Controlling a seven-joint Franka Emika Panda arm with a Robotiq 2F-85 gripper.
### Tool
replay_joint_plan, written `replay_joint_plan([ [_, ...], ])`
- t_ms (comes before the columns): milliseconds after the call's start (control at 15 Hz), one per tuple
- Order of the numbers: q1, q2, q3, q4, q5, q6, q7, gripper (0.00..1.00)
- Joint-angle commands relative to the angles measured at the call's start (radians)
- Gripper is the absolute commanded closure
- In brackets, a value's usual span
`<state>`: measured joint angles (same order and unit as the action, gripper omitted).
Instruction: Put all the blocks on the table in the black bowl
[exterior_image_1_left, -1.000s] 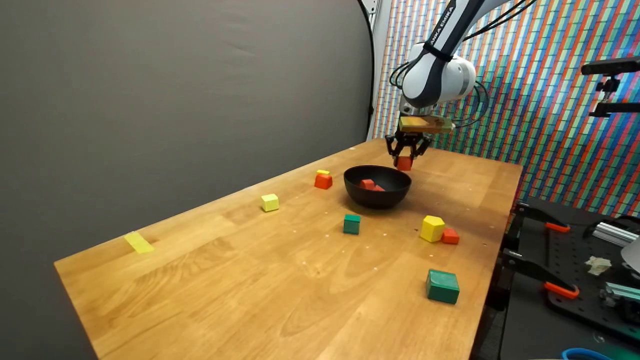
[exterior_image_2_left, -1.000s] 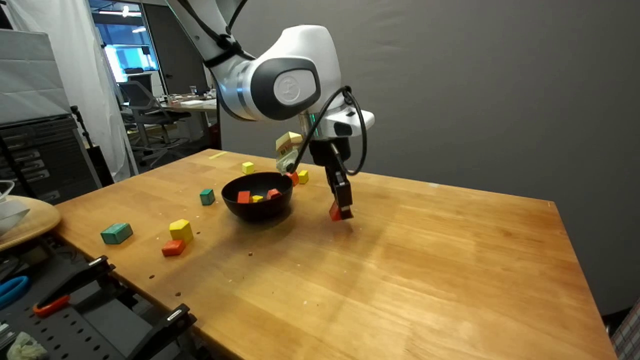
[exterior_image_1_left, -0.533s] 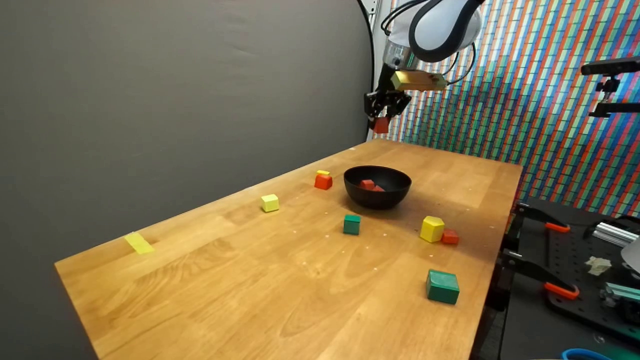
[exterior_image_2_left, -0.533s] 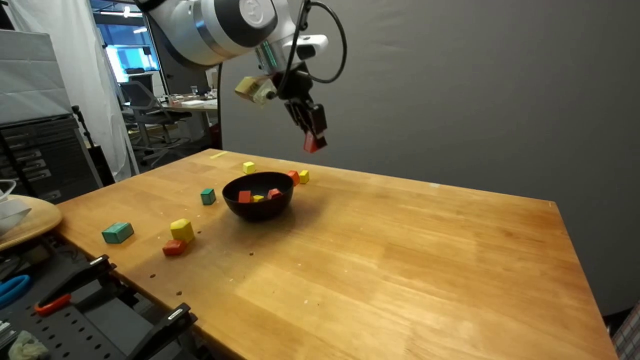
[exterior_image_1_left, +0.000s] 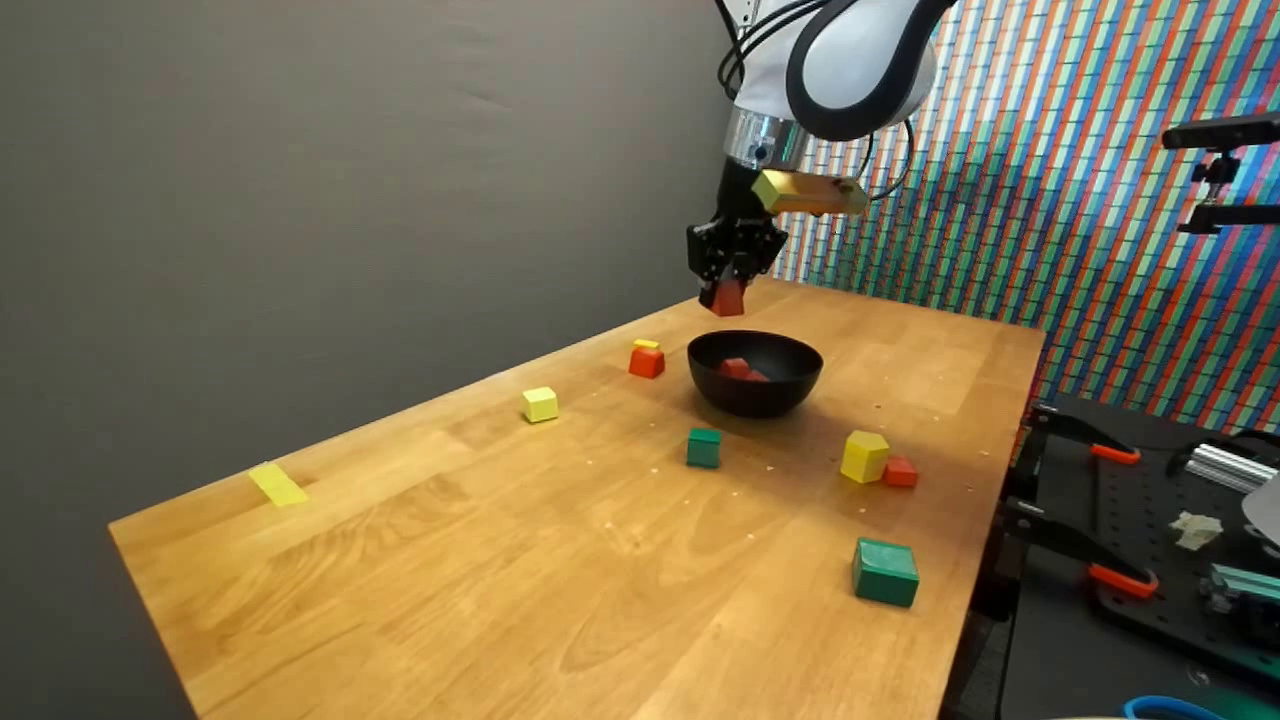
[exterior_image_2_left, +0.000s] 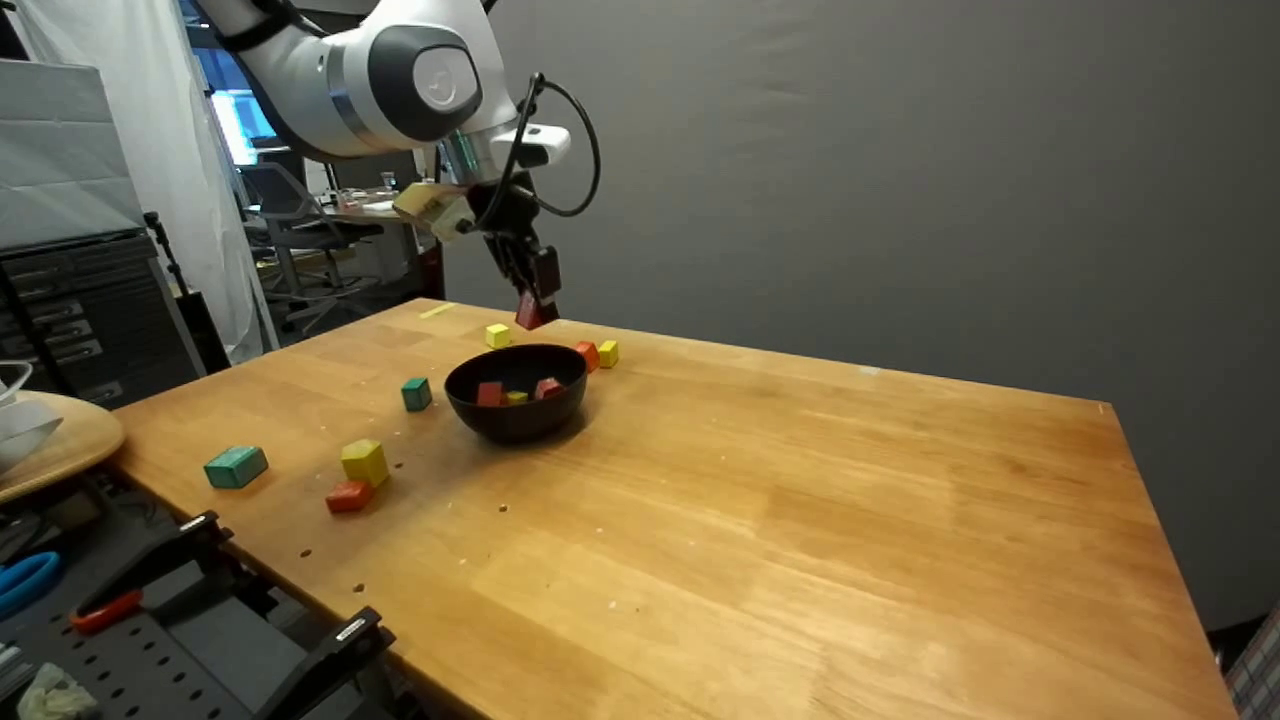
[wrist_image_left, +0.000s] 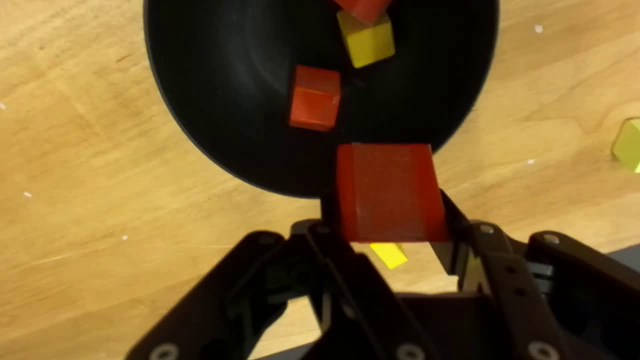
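Note:
My gripper (wrist_image_left: 390, 215) is shut on a red block (wrist_image_left: 387, 192), held above the table (exterior_image_1_left: 480, 560) at the rim of the black bowl (exterior_image_2_left: 515, 425). It also shows in both exterior views. The bowl (wrist_image_left: 225, 100) holds two red blocks (wrist_image_left: 315, 100) and a yellow one (wrist_image_left: 372, 45). On the table are a red block (exterior_image_1_left: 647, 363) with a yellow one (exterior_image_2_left: 608, 353) beside it, a pale yellow block (exterior_image_1_left: 540, 405), a small green block (exterior_image_1_left: 703, 449), a yellow block (exterior_image_1_left: 864, 457) touching a red one (exterior_image_1_left: 901, 472), and a larger green block (exterior_image_1_left: 886, 573).
A yellow tape strip (exterior_image_1_left: 278, 484) lies at the table's far corner. Black clamps (exterior_image_2_left: 325, 660) grip the table edge beside a dark perforated board (exterior_image_2_left: 150, 660). A grey backdrop (exterior_image_2_left: 900, 200) stands along the opposite edge. A round wooden board (exterior_image_2_left: 70, 440) is at one corner.
My gripper has lifted the red block higher beside the bowl, carried it across toward the bowl, and come down somewhat. The bowl and the other blocks have not moved.

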<state>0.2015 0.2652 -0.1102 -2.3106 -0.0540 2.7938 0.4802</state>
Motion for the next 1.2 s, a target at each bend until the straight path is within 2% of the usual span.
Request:
replay_joint_plan([
  [0,0.021,0.058,-0.06,0.028,-0.119,-0.022,0.042,0.8],
  [67,0.025,0.07,-0.072,0.029,-0.144,-0.028,0.038,0.79],
  [133,0.024,0.077,-0.076,0.03,-0.158,-0.031,0.028,0.3],
  [267,0.005,0.073,-0.057,0.028,-0.139,-0.035,-0.014,0.25],
  [467,-0.003,0.029,-0.041,0.031,-0.136,-0.04,-0.061,0.01],
  [600,-0.002,0.007,-0.045,0.044,-0.185,-0.012,-0.123,0.0],
  [667,-0.024,0.003,-0.023,0.057,-0.178,-0.005,-0.188,0.0],
  [933,-0.168,0.019,0.171,0.117,-0.004,-0.013,-0.499,0.0],
  [1133,-0.206,0.051,0.286,0.183,0.14,-0.034,-0.7,0.0],
])
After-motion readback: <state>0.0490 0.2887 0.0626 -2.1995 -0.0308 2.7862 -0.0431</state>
